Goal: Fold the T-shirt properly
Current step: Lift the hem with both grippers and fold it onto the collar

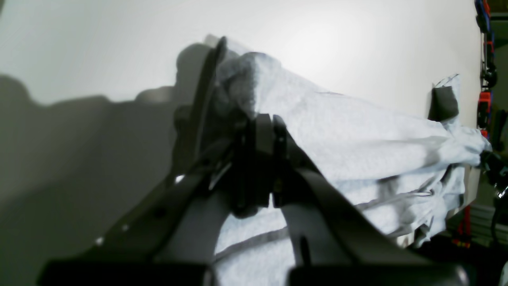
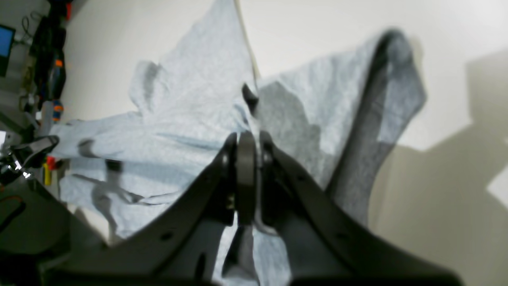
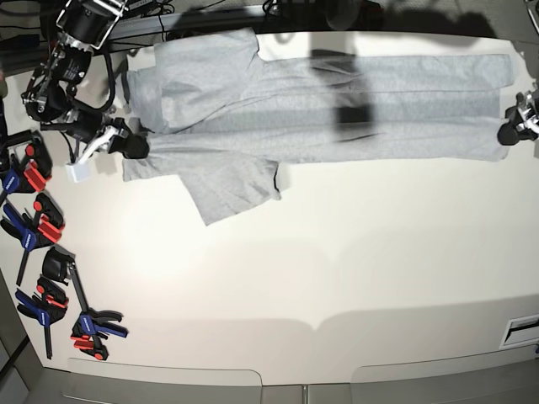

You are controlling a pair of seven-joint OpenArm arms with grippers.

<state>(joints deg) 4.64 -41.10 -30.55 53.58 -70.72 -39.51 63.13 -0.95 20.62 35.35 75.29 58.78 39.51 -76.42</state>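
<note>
The grey T-shirt (image 3: 320, 109) is stretched lengthwise across the far side of the white table (image 3: 320, 269), folded into a long band. One sleeve (image 3: 236, 185) sticks out toward the near side. My right gripper (image 3: 135, 147) is shut on the shirt's left end in the base view; its wrist view shows the jaws (image 2: 246, 147) pinched on a bunch of the T-shirt (image 2: 182, 119). At the right end, my left gripper (image 3: 509, 133) is shut on the cloth; its own view shows the jaws (image 1: 264, 131) closed on the T-shirt (image 1: 357, 135), which is draped over them.
Several blue, red and black clamps (image 3: 38, 227) lie along the table's left edge, with more (image 3: 84, 324) near the front left corner. Cables and dark gear (image 3: 295, 13) line the far edge. A white label (image 3: 522, 330) sits at the right edge.
</note>
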